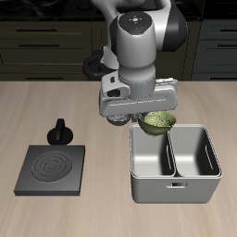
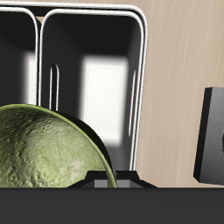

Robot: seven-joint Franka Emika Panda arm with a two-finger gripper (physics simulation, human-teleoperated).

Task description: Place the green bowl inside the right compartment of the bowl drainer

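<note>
Green bowl [image 1: 159,120] hangs clenched in the gripper [image 1: 139,118] — just behind the drainer's [image 1: 174,189] back rim, between both wells.

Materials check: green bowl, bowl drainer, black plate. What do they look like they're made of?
Green bowl: looks like glazed ceramic, with a mottled olive, slightly glossy inside. Bowl drainer: likely brushed metal, plain grey with thin walls, rounded corners and bright reflections inside. Black plate: flat matte black slab with raised rings; metal or plastic, can't tell.

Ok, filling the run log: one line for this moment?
gripper: carrying bowl | bowl: lifted, at drainer's back rim | drainer: both wells empty | placement: not yet done
</note>
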